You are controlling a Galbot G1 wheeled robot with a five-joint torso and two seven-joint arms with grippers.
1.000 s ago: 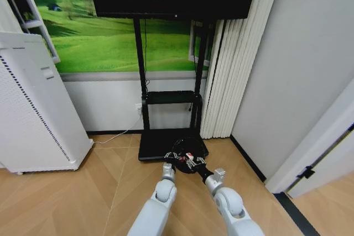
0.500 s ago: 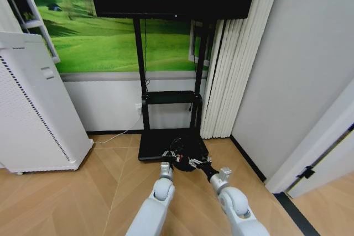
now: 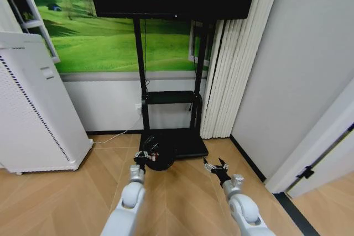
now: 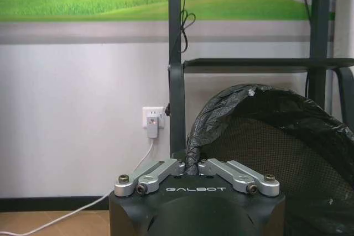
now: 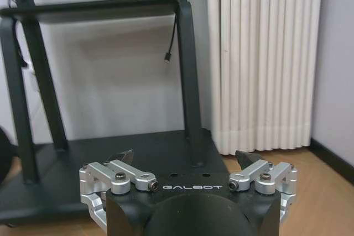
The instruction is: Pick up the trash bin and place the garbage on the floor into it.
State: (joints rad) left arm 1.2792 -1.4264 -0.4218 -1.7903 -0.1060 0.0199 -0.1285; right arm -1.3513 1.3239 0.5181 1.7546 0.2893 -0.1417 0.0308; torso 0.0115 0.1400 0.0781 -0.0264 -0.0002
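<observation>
My left hand (image 4: 192, 168) is clamped shut on the rim and black liner of the trash bin (image 3: 159, 156), which sits in front of the TV stand's base (image 3: 185, 143), just left of centre in the head view. My right hand (image 3: 217, 169) hangs empty with its fingers spread wide, over the floor (image 3: 66, 192) to the bin's right and well apart from it. I judge the pickup is the step in hand. To do it well, I want the pinch deep on the rim, not on loose liner alone, and the bin kept upright and clear of the stand's posts. No garbage is visible on the floor from here.
</observation>
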